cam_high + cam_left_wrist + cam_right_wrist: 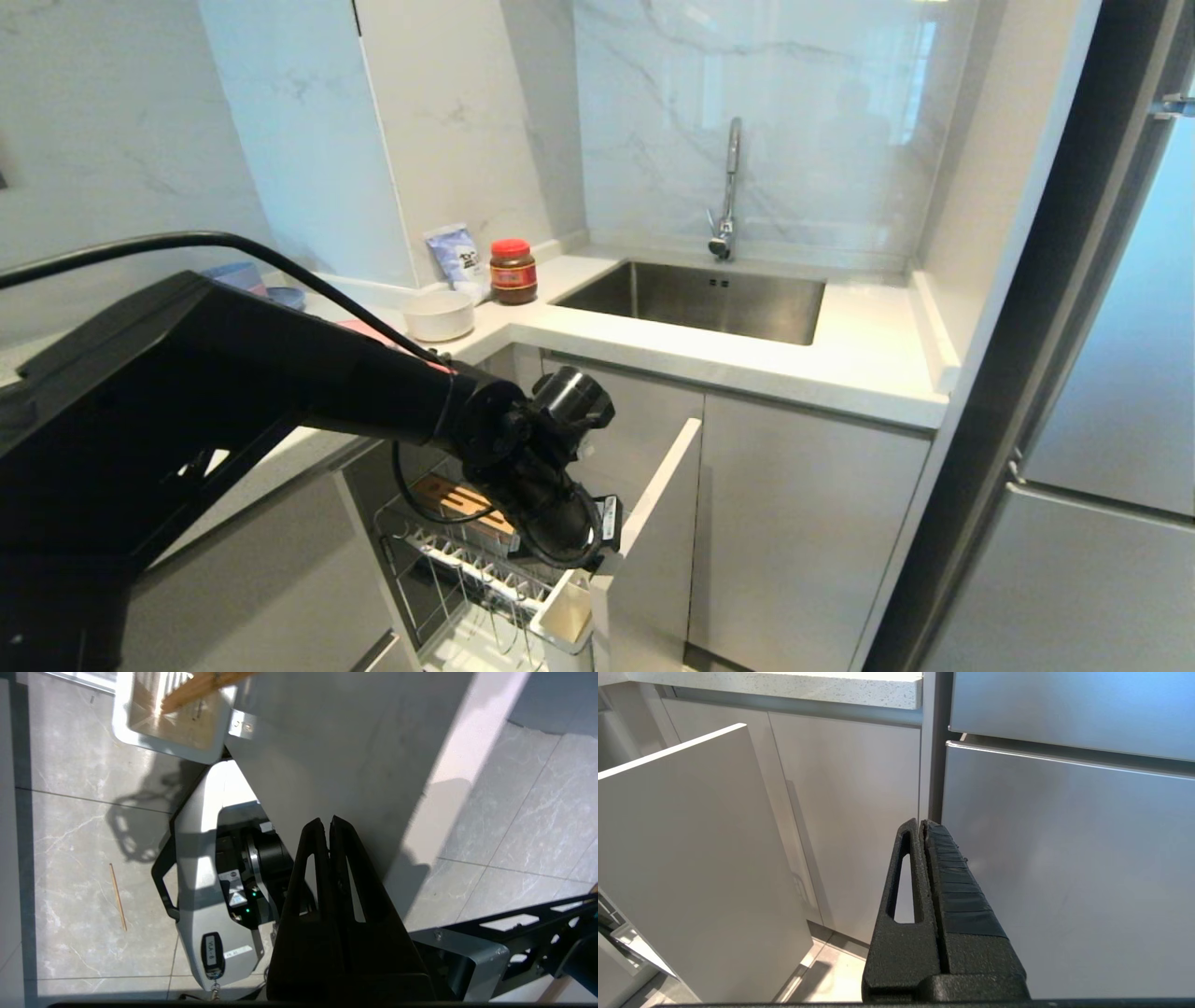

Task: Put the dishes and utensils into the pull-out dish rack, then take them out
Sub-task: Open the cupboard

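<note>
We see the pull-out dish rack drawn out below the counter, its front panel just beside our left hand, pressed shut and empty. The cream-white bowl waits up behind that arm. The right hand hangs closed, parked farther off.

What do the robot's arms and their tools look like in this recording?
The left arm is a thick matte black casing with a black cable looping over it, ending in a round black wrist joint. The left tool has two tapered black fingers with triangular cut-outs. The right tool is similar, coarse-textured black; one finger is wrapped in black tape.
</note>
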`<state>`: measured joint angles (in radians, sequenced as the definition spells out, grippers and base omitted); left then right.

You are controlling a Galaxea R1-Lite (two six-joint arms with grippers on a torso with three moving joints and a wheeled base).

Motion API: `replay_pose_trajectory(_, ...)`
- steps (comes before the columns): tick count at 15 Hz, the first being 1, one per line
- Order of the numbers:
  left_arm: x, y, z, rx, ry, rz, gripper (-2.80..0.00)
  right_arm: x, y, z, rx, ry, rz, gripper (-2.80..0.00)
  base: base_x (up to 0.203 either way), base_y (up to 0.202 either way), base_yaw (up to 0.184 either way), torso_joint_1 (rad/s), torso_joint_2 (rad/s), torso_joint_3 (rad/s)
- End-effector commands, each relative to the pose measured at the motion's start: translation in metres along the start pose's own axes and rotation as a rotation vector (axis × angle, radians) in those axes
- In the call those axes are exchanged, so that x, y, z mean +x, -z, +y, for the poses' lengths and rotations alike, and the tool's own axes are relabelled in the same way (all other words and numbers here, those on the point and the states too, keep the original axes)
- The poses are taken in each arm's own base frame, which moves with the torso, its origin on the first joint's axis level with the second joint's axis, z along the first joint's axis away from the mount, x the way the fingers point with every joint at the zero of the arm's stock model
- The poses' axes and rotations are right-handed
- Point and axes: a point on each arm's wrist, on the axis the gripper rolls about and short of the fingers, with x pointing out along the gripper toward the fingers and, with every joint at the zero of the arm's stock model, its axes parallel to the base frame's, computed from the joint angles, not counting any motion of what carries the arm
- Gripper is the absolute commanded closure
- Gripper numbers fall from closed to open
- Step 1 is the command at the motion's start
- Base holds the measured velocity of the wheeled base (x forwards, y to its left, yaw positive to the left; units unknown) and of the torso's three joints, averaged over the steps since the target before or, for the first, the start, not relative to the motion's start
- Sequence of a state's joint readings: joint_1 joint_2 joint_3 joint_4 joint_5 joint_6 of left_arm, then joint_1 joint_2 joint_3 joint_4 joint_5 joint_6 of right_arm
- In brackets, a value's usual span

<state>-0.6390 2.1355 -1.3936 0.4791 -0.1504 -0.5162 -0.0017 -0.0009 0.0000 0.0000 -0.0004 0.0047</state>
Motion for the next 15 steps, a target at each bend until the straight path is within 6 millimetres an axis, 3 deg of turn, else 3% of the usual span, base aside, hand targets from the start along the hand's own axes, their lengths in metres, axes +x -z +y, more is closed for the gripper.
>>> replay_pose_trajectory(1, 0.001, 0.004, -0.007, 0.004, 0.006, 0.011, 0.0, 0.0, 0.001, 0.0, 0.0, -0.001, -0.002, 0.0, 0.0, 0.0, 0.0, 0.0, 0.0, 0.0)
replay_pose_trajectory(9, 0.002, 0.005, -0.007, -0.001, -0.008, 0.008, 0.0, 0.0, 0.001, 0.0, 0.0, 0.001, -0.002, 0.0, 0.0, 0.0, 0.0, 0.0, 0.0, 0.0)
replay_pose_trajectory(15, -0.002, -0.006, 0.011, -0.035, -0.148, -0.085, 0.0, 0.0, 0.001, 0.0, 0.0, -0.001, -0.002, 0.0, 0.0, 0.0, 0.0, 0.0, 0.0, 0.0)
